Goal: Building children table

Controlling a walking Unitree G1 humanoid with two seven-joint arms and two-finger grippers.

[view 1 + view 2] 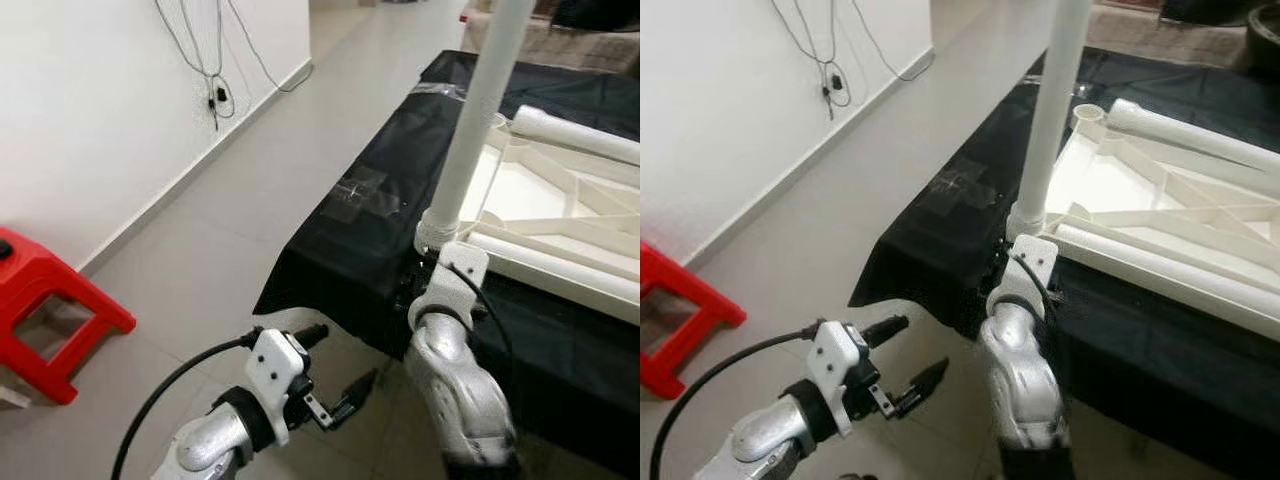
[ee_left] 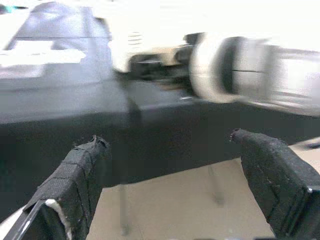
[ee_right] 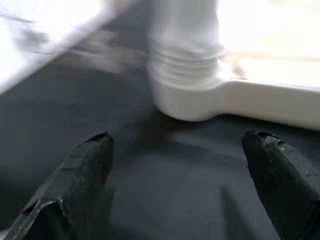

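Observation:
A white children's table top (image 1: 520, 195) lies upside down on a black-covered table (image 1: 350, 230). One white leg (image 1: 470, 130) stands upright in its near corner socket (image 3: 185, 95). Two more white legs (image 1: 575, 135) (image 1: 560, 265) lie across the top. My right gripper (image 3: 177, 136) is open just in front of the upright leg's base, one finger to either side and clear of it. My left gripper (image 1: 340, 362) is open in the air, off the table's near corner and about level with its top, holding nothing.
A red plastic stool (image 1: 45, 310) stands on the tiled floor at the left by the white wall. Cables (image 1: 215, 90) hang down that wall. Open floor runs between the wall and the covered table.

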